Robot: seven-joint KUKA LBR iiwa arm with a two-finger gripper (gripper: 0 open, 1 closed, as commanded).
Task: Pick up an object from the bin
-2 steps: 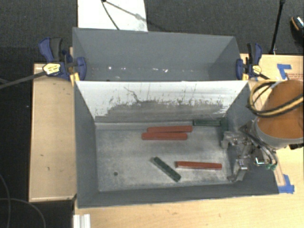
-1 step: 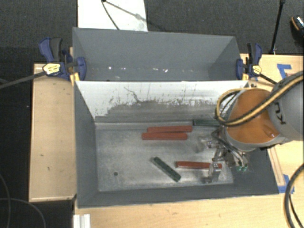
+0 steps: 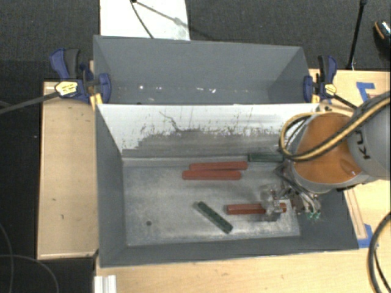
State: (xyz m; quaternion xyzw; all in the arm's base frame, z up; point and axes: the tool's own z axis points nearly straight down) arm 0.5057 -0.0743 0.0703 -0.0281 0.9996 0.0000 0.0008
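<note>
My gripper (image 3: 273, 204) is low in the bin's front right part, at the right end of a short red-brown bar (image 3: 244, 209) that lies flat on the floor. The bar's right end is partly hidden by the gripper. Just left of that bar lies a dark green bar (image 3: 214, 217), set diagonally.
Two longer red-brown bars (image 3: 214, 170) lie side by side across the middle of the bin. A dark green piece (image 3: 264, 157) rests by the back wall at the right, partly hidden by the arm. The arm's orange cover and cables hang over the bin's right side.
</note>
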